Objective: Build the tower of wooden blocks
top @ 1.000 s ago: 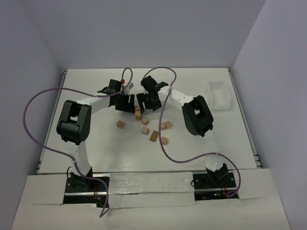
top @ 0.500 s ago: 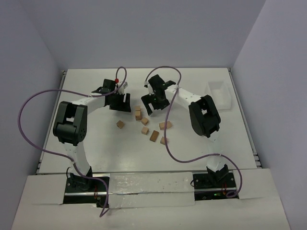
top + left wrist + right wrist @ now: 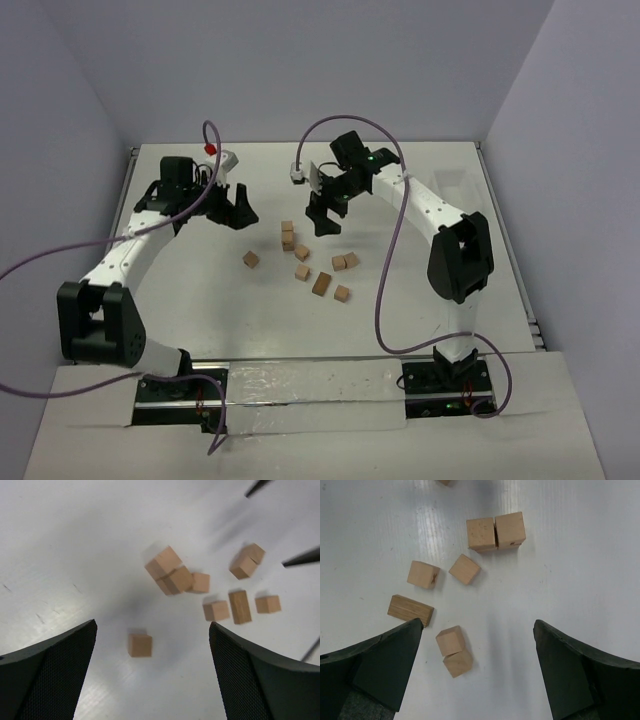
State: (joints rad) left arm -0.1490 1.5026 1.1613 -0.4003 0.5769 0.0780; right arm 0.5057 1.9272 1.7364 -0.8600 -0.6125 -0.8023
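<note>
Looking down, you can see the left gripper (image 3: 228,207) and the right gripper (image 3: 323,218) hang over the surface (image 3: 230,310) with jaws wide and nothing in them, likely so either can drop onto a block. The wood blocks (image 3: 301,272) lie loose in the middle between the two arms, where both can reach, and no tall tower stands yet. Two of them near the right gripper touch, but you cannot tell if one sits on top.
</note>
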